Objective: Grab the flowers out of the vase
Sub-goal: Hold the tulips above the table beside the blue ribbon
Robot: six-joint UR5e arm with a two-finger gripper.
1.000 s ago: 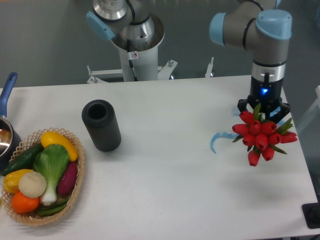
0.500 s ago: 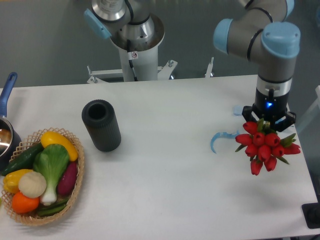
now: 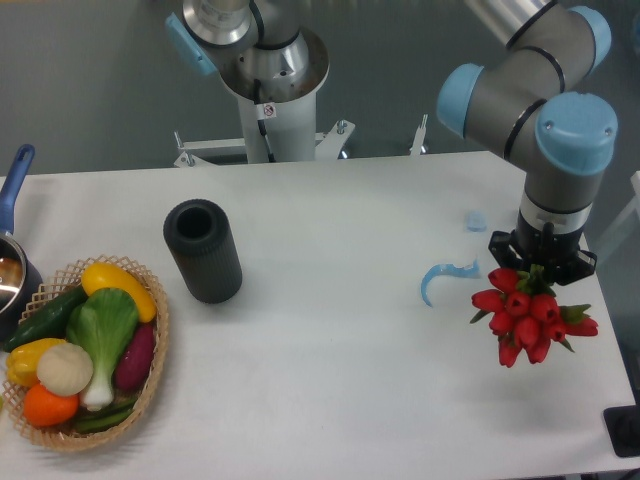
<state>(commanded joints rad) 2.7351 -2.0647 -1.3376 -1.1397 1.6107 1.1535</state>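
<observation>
Gripper (image 3: 541, 262): black two-finger claw at right of frame, pointing down; clenched on the flowers, whose stems are hidden inside it.
Change since earlier frames: arm and bunch have shifted right and slightly down in the frame; the grey-and-blue wrist joint now sits lower and closer to the camera.
Flowers (image 3: 528, 314): cluster of glossy red tulip buds with a few pointed green leaves, hanging below the claw at lower right, above the table near its right edge.
Vase (image 3: 202, 250): matte black cylinder, finely ribbed wall, round open mouth; stands left of centre, well apart from the bunch; unchanged.
Table (image 3: 330, 380): flat white surface, smooth finish.
Blue curved strip (image 3: 442, 277): thin, arc-shaped, light blue, lying flat just left of the bunch.
Small blue piece (image 3: 476, 220): pale, blocky, near the arm; now uncovered.
Wicker basket (image 3: 150, 385): woven, tan, lower left; holds smooth vegetables in yellow, green, purple, orange and white.
Pot handle (image 3: 12, 184): blue, at left edge.
</observation>
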